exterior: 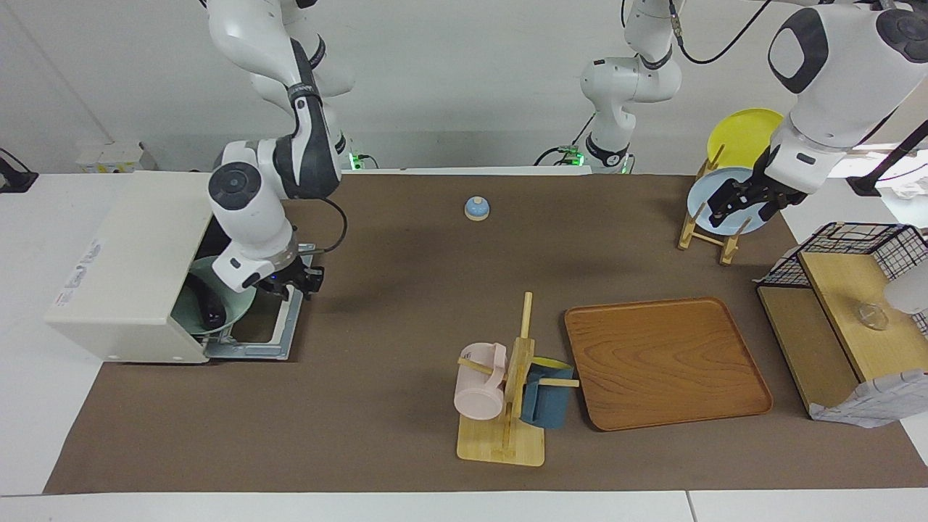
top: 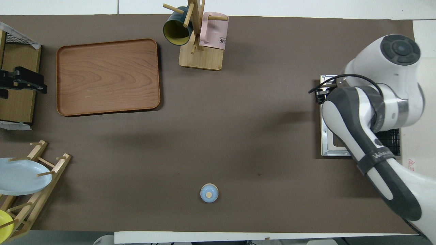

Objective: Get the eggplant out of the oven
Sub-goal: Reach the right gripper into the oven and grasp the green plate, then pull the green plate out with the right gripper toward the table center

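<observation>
**Standing open: oven door flat on the mat, eggplant inside**

The brown table mat covers most of the table. At the right arm's end sits the oven, a cream-white box with its door folded down flat on the mat in front of it. In the overhead view the door's metal frame shows beside the right arm's body, which hides most of the oven mouth.

The wooden tray lies toward the left arm's end, flat and bare. Beside it, farther along toward that end, stands a wooden shelf with a black wire basket.

A mug tree stands just beside the tray, carrying a pink mug and a blue mug. A plate rack, nearer to the robots than the tray, holds a pale blue plate and a yellow plate.

Inside the oven mouth rests a pale green bowl, tilted toward the opening. The eggplant lies in that bowl, dark and glossy.

The right gripper hangs over the open door, just beside the bowl's rim. Whether its fingers are apart or together cannot be told. The left gripper waits in front of the plate rack; its fingers are wide apart.

A small blue bell sits alone mid-table, near the robots.
</observation>
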Controlling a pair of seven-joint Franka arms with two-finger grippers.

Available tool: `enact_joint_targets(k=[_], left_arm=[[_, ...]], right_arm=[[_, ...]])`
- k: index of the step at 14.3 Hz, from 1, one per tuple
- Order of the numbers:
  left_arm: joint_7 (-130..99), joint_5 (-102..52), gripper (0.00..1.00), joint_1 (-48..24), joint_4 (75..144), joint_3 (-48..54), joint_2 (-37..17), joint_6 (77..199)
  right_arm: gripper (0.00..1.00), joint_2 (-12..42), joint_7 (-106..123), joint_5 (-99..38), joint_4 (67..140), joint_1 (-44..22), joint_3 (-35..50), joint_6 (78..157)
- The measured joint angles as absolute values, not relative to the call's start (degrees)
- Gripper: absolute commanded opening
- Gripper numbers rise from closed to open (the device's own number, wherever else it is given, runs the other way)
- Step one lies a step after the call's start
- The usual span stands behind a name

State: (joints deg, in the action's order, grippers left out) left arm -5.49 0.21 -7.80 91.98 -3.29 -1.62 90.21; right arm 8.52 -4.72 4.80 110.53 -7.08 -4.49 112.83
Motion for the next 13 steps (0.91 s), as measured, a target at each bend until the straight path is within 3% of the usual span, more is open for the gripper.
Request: enact_joint_targets(k=[3, 6, 10, 11, 13], left_arm=[[-5.49, 0.21, 1.00, -7.80, 91.98, -3.29, -1.62, 90.21], [-5.49, 0.21, 1.00, -7.80, 91.98, -3.29, -1.62, 90.21], [-5.49, 0.21, 1.00, -7.80, 91.98, -3.29, -1.62, 90.21], [-5.49, 0.21, 1.00, -7.80, 91.98, -3.29, -1.62, 90.21], [-5.49, 0.21, 1.00, -7.80, 91.98, -3.29, -1.62, 90.21]], right_arm=[[0.60, 7.85, -3.19, 7.50, 111.86, -4.02, -4.50, 112.66], [0.49, 7.91, -0.40, 8.66, 114.52, -3.10, -4.50, 116.54], [0.06, 8.12, 0.52, 10.50, 117.51, -2.62, -4.46, 119.72], [0.00, 8.12, 0.64, 11.53, 117.59, -2.65, -4.39, 119.72], [0.00, 8.09, 0.84, 14.14, 117.53, -3.26, -4.11, 119.43]])
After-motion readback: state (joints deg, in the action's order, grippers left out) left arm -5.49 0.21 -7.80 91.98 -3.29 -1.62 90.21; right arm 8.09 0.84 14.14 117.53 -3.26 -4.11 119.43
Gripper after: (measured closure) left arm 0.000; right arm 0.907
